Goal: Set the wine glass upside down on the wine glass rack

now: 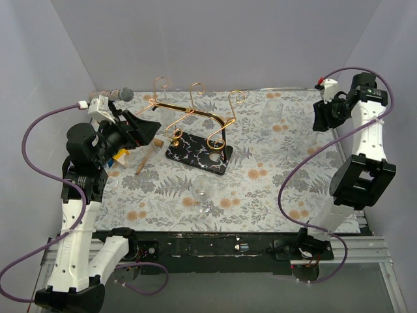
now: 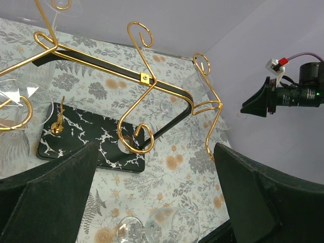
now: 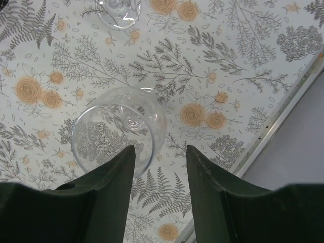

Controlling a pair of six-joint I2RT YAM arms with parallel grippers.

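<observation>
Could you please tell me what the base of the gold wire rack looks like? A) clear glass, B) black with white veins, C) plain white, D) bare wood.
B: the base under the gold wire rack is a black slab veined with white, seen in both the top view and the left wrist view.

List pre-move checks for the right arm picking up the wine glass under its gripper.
1. Right gripper half open, nothing between the jaws: ok.
2. Gap centred over the wine glass: not ok, the bowl sits off to one side.
3. Glass upright on the table: ok.
4. Stem reachable: cannot tell, hidden under the bowl.
5. Wine glass rack has empty curls: ok.
6. Left gripper open, holding nothing: ok.
</observation>
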